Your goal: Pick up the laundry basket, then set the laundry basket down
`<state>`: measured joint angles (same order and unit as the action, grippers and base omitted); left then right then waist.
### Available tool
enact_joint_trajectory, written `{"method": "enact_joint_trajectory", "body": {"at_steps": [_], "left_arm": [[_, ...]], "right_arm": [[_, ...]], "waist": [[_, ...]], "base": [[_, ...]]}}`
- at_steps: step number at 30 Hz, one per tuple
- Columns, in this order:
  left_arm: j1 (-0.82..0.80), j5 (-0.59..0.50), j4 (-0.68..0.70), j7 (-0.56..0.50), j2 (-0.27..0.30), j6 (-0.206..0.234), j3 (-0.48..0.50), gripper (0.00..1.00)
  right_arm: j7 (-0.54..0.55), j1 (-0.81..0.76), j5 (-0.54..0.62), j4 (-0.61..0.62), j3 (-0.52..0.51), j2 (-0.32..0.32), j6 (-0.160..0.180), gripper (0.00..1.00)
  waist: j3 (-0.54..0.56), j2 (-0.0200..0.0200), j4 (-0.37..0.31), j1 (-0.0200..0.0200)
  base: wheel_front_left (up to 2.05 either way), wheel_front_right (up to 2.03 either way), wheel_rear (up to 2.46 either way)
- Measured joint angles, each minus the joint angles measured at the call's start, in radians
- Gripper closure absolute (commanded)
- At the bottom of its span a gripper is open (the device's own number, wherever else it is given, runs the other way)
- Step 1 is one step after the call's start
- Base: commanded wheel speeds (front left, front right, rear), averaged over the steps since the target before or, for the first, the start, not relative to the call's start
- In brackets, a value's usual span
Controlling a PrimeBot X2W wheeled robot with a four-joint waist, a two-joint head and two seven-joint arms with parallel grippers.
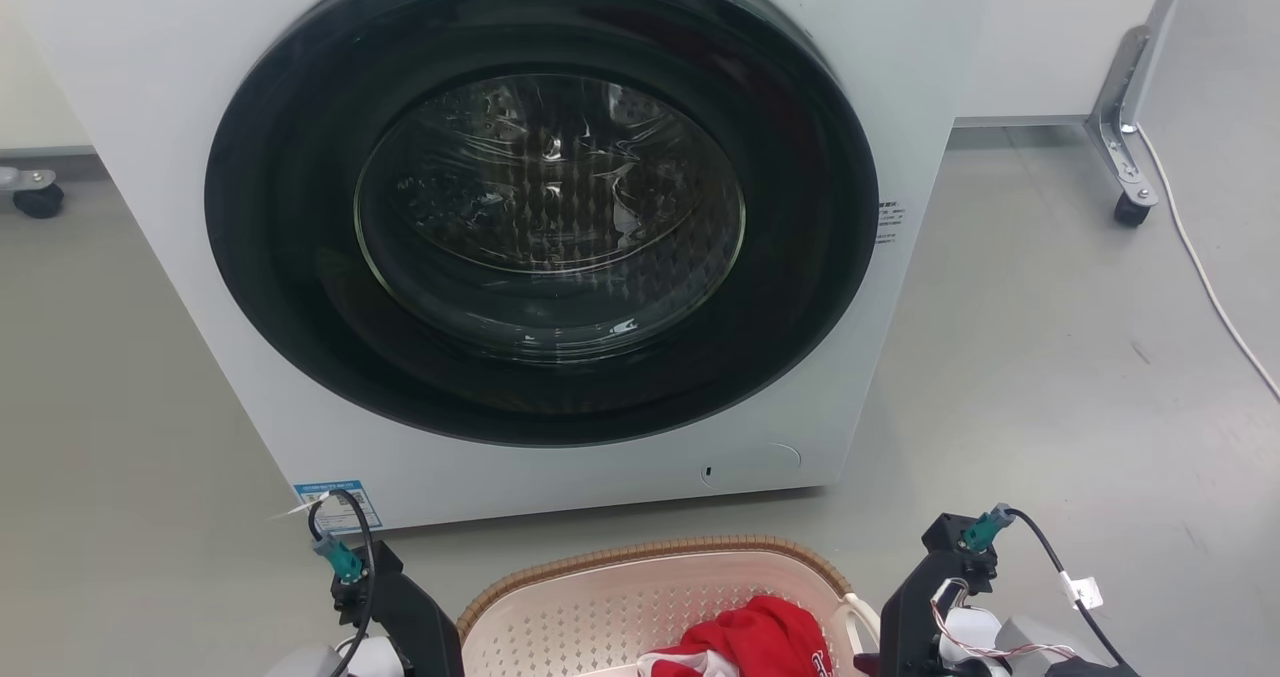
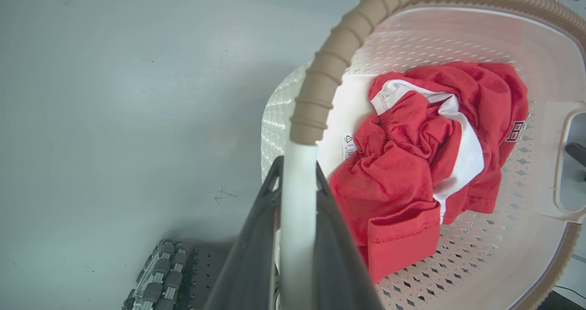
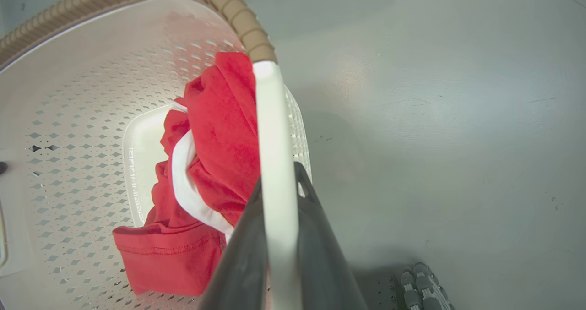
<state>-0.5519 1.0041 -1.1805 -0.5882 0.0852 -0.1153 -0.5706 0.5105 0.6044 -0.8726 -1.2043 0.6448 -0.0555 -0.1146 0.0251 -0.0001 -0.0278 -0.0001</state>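
Item 1: laundry basket (image 1: 640, 549). It stood at the near edge of the head view, between my two arms, just in front of the washing machine (image 1: 900, 107). Cream perforated walls, brown woven-look rim. I could not tell whether it rested on the floor (image 1: 1050, 357) or hung clear of it.

Item 2: my left gripper (image 2: 297, 163). Narrow, its dark fingers clamped on either side of the basket's white left handle (image 2: 297, 218).

Item 3: my right gripper (image 3: 279, 177). Likewise narrow, with both fingers pressed against the white right handle (image 3: 270, 127).

Item 4: red and white garment (image 2: 412, 163). Crumpled in the basket bottom, lying toward the right end.

Item 5: washing machine. White front, with a round dark door (image 1: 540, 197) that was closed and showed the drum behind its glass.

Item 6: white cable (image 1: 1210, 287). It trailed across the grey floor at the far right, near a caster (image 1: 1132, 209).
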Motion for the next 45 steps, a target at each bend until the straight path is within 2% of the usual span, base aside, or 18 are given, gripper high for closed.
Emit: {"method": "enact_joint_trajectory", "body": {"at_steps": [28, 45], "left_arm": [[0.0, 0.016, 0.007, 0.019, 0.005, 0.0, -0.023, 1.0], [0.001, 0.016, 0.005, 0.104, 0.006, 0.0, -0.041, 1.0]], "right_arm": [[0.008, 0.001, -0.037, -0.001, 0.02, 0.0, 0.01, 1.0], [-0.053, -0.001, -0.053, 0.019, 0.043, -0.001, 0.018, 1.0]], "waist": [[-0.006, 0.0001, -0.006, 0.0001], [-0.05, 0.0002, 0.001, 0.0001]], "base": [[0.0, 0.0, 0.0], [0.0, 0.0, 0.0]]}}
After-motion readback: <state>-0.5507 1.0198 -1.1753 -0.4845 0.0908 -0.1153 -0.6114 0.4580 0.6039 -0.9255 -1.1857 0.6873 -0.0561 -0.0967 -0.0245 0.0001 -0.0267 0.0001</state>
